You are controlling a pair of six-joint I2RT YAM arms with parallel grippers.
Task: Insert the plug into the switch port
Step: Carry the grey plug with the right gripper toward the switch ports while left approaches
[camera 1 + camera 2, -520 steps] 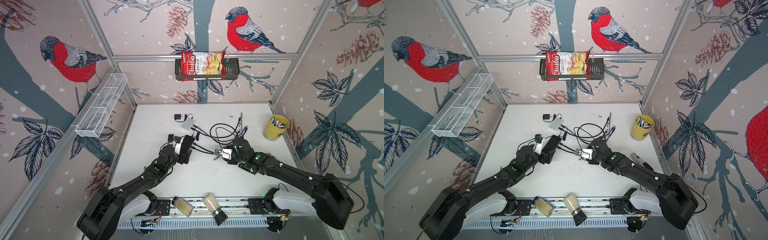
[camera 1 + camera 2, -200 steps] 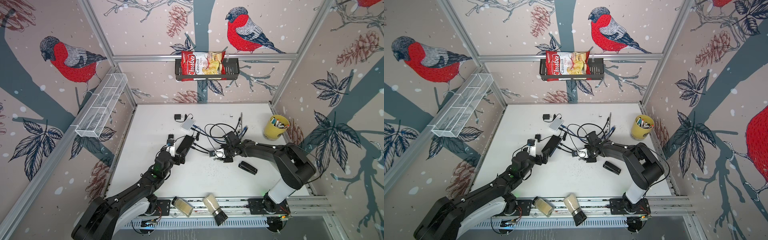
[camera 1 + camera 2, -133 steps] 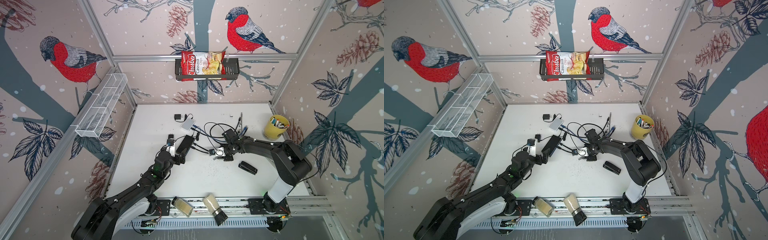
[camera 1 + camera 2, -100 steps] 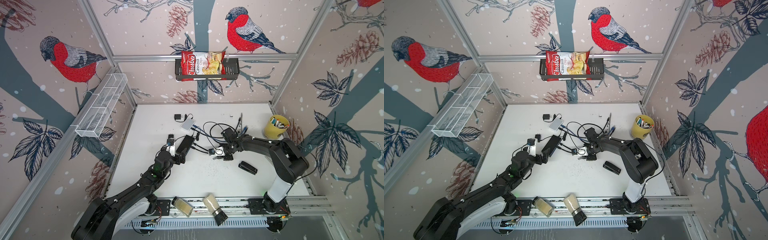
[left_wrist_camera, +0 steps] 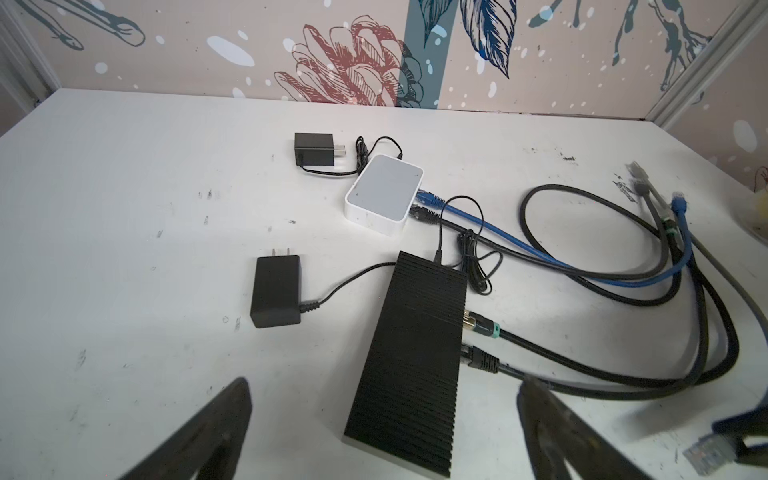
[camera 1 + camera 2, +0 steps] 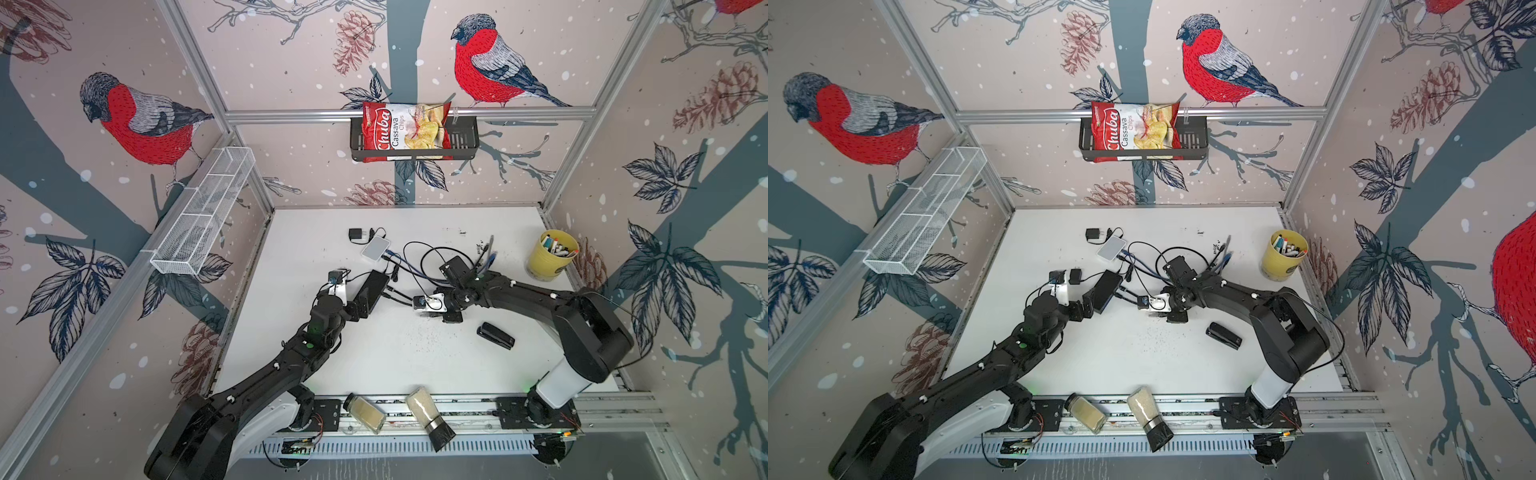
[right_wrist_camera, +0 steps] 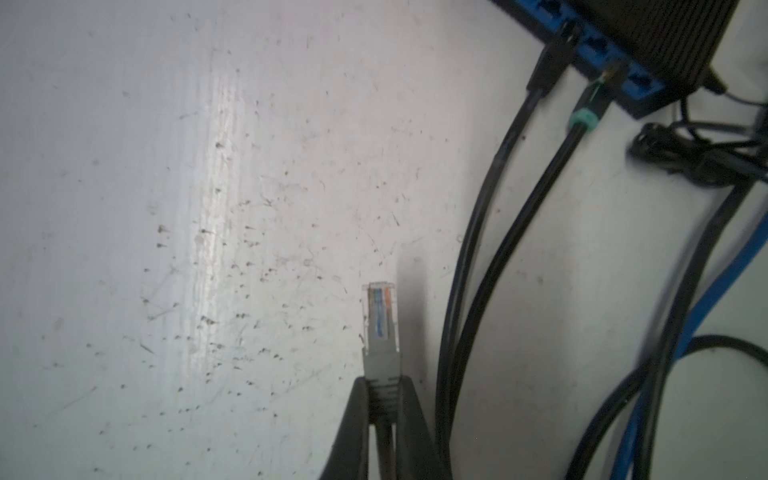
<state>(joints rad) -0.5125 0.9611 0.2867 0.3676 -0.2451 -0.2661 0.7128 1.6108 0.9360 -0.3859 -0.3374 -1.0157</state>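
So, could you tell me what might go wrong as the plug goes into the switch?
The right gripper pinches the plug only by its grey boot, so it may pivot on contact. The left gripper stands open, not clamping the switch, which could slide when pushed. Two plugged-in black cables nearby might snag.

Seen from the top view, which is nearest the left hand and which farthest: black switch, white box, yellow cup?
1. Black switch, right at the open left hand.
2. White box, behind the switch.
3. Yellow cup, far right.
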